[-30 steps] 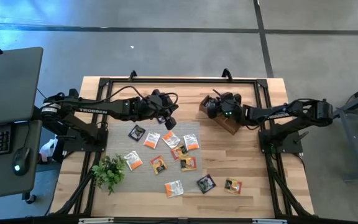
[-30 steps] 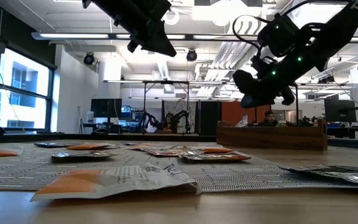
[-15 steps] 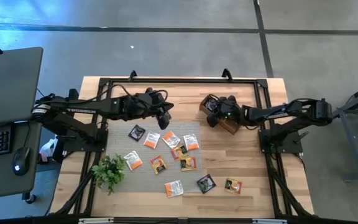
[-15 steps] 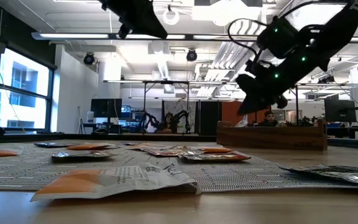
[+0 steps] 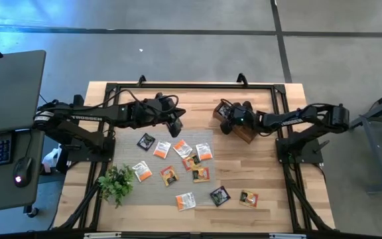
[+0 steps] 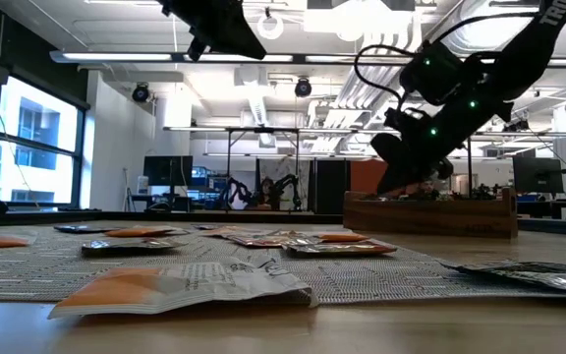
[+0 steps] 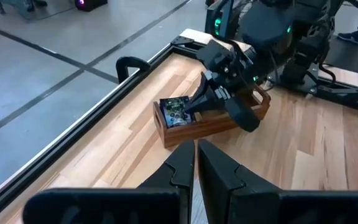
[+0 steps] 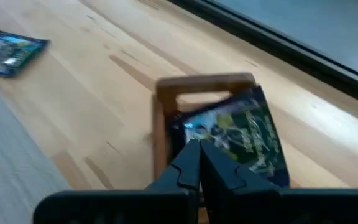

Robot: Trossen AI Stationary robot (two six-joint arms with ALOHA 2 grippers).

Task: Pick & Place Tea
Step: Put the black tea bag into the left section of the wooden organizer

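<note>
Right claw (image 5: 225,122): fingers pressed together, empty, tip at the box's end.
Left claw (image 5: 175,123): closed, empty, raised beside the mat.
Table (image 5: 270,179): pale wood planks.
Mat (image 5: 152,182): grey, woven, rectangular.
Box (image 5: 243,131): brown wood, oblong; one black sachet (image 7: 178,112) stands inside.
Tea (image 5: 201,174): flat square sachets, orange-white, red-yellow or black, scattered on the mat.

Both tools (image 5: 176,123) (image 5: 224,125) closed, only the left arm raised.

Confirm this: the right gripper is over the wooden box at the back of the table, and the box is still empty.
Not empty. The left wrist view shows a dark tea sachet standing in the wooden box. The rest holds: the right gripper, shut, is over the box at the back of the table.
</note>
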